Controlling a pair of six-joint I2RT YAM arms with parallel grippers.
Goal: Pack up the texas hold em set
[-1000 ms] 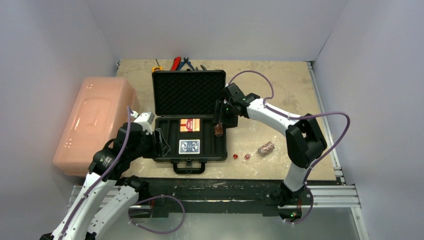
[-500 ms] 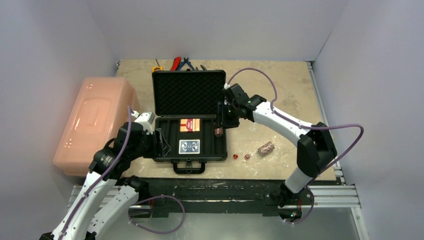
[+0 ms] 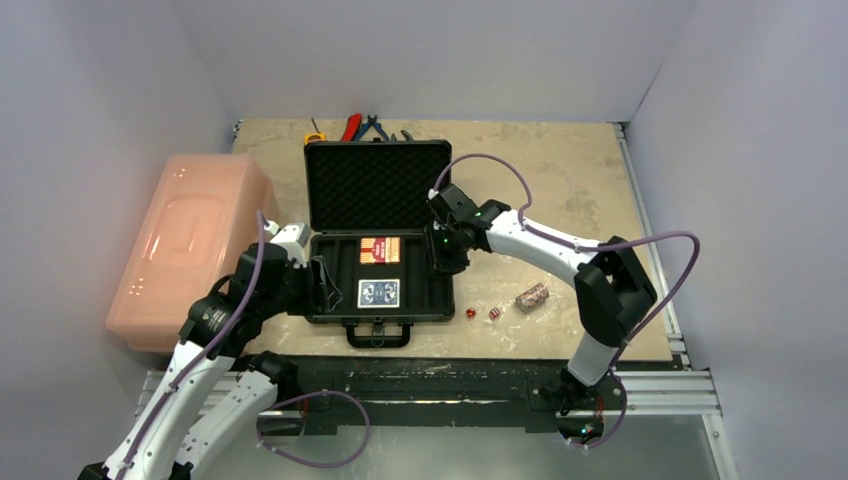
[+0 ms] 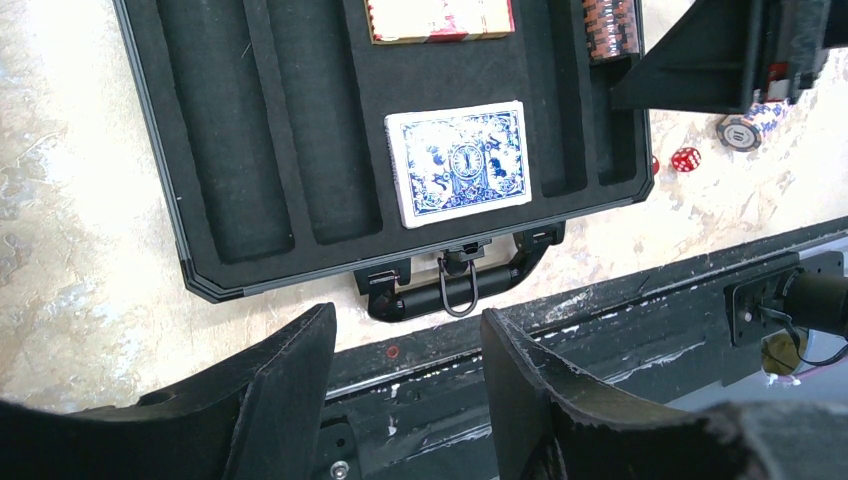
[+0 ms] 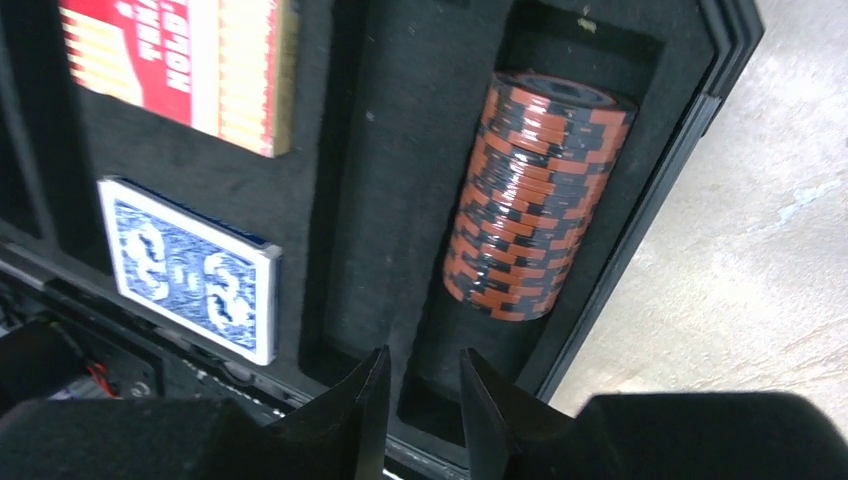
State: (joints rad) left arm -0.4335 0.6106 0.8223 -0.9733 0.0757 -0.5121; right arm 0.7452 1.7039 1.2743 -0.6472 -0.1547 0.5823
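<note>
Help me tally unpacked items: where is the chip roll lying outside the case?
In the top view, the reddish chip roll lies on the beige tabletop right of the open black case, beside two red dice.

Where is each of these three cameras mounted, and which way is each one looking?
Top external: fixed above and behind, looking down at the table and open case; left arm and right arm show, bases nearest.
Left wrist: on the left arm, looking down at the case's near half and blue deck; its own fingers show.
Right wrist: on the right arm, looking down into the case's right end at a chip roll; its own fingers show.
Shared: all three show the blue deck.
</note>
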